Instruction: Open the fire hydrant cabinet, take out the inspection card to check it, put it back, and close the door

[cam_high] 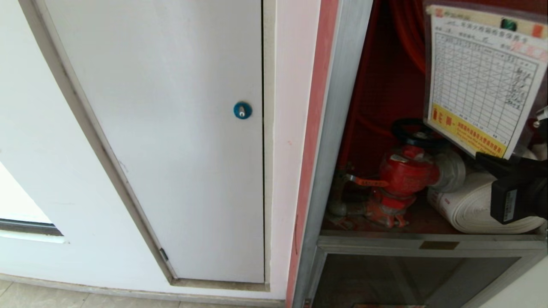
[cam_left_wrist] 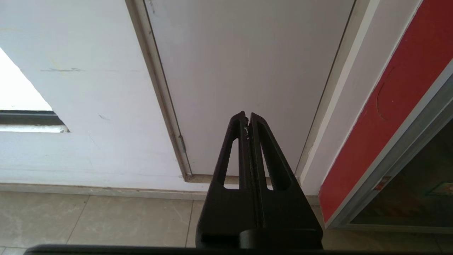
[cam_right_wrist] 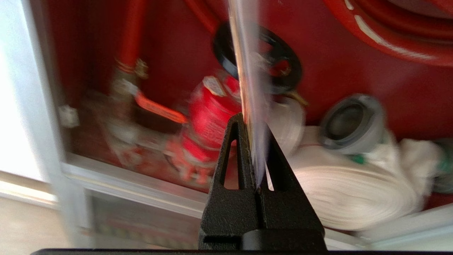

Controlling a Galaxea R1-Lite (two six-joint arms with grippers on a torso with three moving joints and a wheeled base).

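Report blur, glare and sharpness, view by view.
Head view: mostly sharp; the inspection card grid shows, its writing too fine to read. Left wrist view: crisp; overexposed white patch beside the white panel door. Right wrist view: motion-smeared; red valve streaked, card edge-on in the right claw.

Both grippers are matte black. The left gripper (cam_left_wrist: 247, 120) and right gripper (cam_right_wrist: 249, 124) each have two tapered triangular fingers with long cut-out slots. The right gripper's (cam_high: 492, 160) blocky black housing carries a small white label.
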